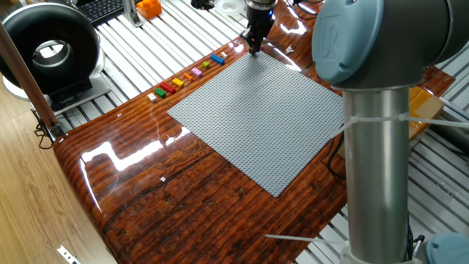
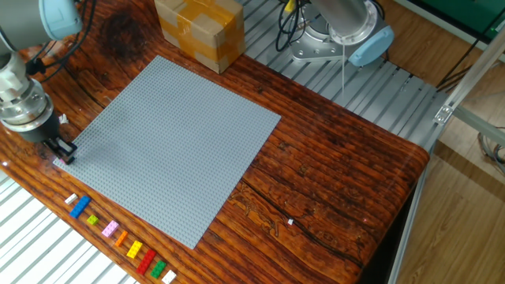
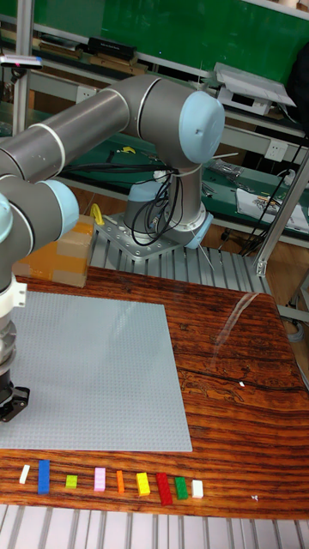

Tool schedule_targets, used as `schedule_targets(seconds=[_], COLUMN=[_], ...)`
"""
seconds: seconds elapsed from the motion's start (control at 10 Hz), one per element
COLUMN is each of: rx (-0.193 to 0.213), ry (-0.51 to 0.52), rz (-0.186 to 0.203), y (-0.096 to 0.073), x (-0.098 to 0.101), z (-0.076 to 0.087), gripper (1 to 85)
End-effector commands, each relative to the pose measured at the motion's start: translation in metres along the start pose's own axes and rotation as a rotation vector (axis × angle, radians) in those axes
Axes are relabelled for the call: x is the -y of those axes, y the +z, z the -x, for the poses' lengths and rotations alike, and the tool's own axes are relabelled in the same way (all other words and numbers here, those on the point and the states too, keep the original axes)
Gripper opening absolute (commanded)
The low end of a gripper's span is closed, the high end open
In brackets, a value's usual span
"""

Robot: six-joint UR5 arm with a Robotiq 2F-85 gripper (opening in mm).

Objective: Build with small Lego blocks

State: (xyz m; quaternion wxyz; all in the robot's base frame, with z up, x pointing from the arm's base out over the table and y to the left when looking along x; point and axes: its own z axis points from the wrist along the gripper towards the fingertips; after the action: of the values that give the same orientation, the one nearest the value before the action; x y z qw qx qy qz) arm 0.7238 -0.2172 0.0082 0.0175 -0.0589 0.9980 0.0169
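A glossy dark wooden table [image 2: 331, 166] carries a large grey studded baseplate [image 2: 170, 138]. A row of small coloured Lego blocks [image 3: 112, 482] lines one edge, and a taped cardboard box [image 2: 199, 30] sits at another.

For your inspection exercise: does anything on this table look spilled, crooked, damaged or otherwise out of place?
Nothing stands out. The small Lego blocks lie in a tidy, spaced row along the table edge, off the grey baseplate, which lies flat. The gripper sits at the baseplate's corner. The cardboard box stands upright beyond it.
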Motion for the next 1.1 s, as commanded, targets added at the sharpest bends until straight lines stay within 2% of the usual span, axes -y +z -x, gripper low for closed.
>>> schedule_targets(seconds=[0.0,0.5,0.8,1.0], rx=[0.011,0.024,0.025,0.063], ry=[-0.024,-0.022,-0.02,-0.025], rz=[0.019,0.037,0.093,0.132], y=[0.004,0.005,-0.001,0.007], x=[-0.001,-0.004,-0.005,-0.009], z=[-0.002,0.002,0.005,0.013], gripper=[1.0,1.0,1.0,1.0])
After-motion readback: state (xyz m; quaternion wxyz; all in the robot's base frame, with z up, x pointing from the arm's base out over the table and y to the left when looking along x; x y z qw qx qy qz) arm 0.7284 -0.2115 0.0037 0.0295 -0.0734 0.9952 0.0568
